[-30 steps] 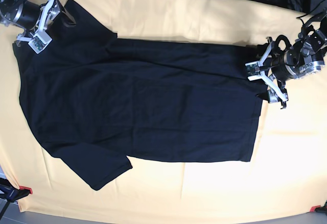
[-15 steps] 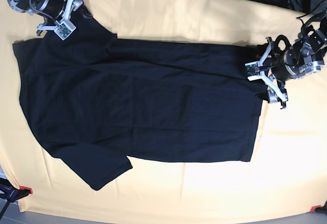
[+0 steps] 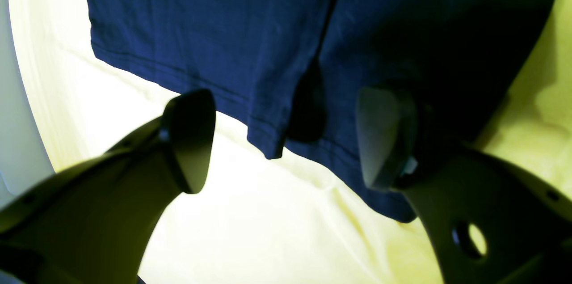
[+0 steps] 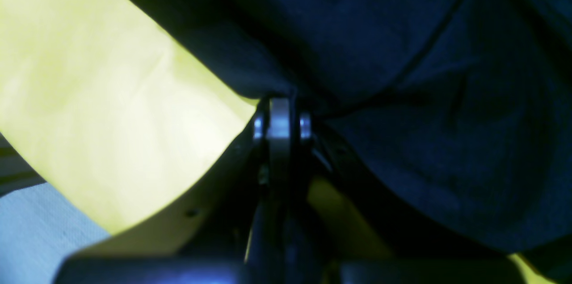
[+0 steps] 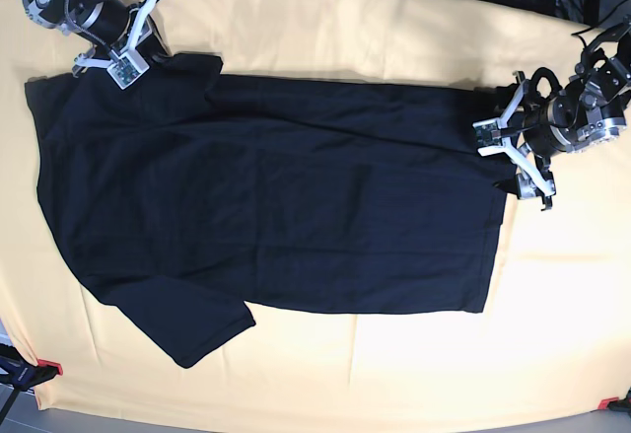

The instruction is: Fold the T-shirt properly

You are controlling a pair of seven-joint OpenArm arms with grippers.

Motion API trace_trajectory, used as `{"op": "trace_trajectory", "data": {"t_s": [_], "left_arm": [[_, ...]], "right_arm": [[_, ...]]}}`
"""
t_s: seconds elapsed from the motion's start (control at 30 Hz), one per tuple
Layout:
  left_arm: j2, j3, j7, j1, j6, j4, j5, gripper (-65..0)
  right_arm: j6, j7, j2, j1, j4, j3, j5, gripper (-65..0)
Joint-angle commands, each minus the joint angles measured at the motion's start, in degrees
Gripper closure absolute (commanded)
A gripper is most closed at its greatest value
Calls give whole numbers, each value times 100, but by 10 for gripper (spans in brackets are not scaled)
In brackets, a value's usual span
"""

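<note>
The right gripper (image 4: 279,109) has its jaws pressed together on a bunched fold of the T-shirt (image 5: 266,196), pinching the dark fabric at the sleeve end near the far left corner in the base view (image 5: 148,40). The left gripper (image 3: 286,138) stands spread, its two fingers (image 3: 190,138) apart on either side of the hem corner, one over the pale cloth and the other over the fabric edge; whether either touches the garment cannot be told. In the base view this gripper (image 5: 513,162) sits at the hem on the right side. The T-shirt lies partly folded on the yellow-orange cloth (image 5: 394,374), neck end toward the left, hem toward the right, one sleeve angled out toward the near left. Red clamps (image 5: 49,367) show at the near corners of the cloth.
</note>
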Motion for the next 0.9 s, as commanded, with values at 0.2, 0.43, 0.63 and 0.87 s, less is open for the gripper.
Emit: {"op": "trace_trajectory", "data": {"t_s": [0.2,0.43,0.63,0.87], "left_arm": [[-129,-74,-39,-81,66,52,20,-488],[-129,-74,-15,-79,66,52,22,-488],[-129,-74,0,-81,66,55,22,-488],[-129,-74,2,-81,66,55,20,-488]], "right_arm": [[26,-833,72,-61,1113,15,-476,0],[-435,4,243,-37,1611,555,-970,0],[-313,614,328,372,1456,601,-791,0],[-166,614,345,1364,540,597,-433,0]]}}
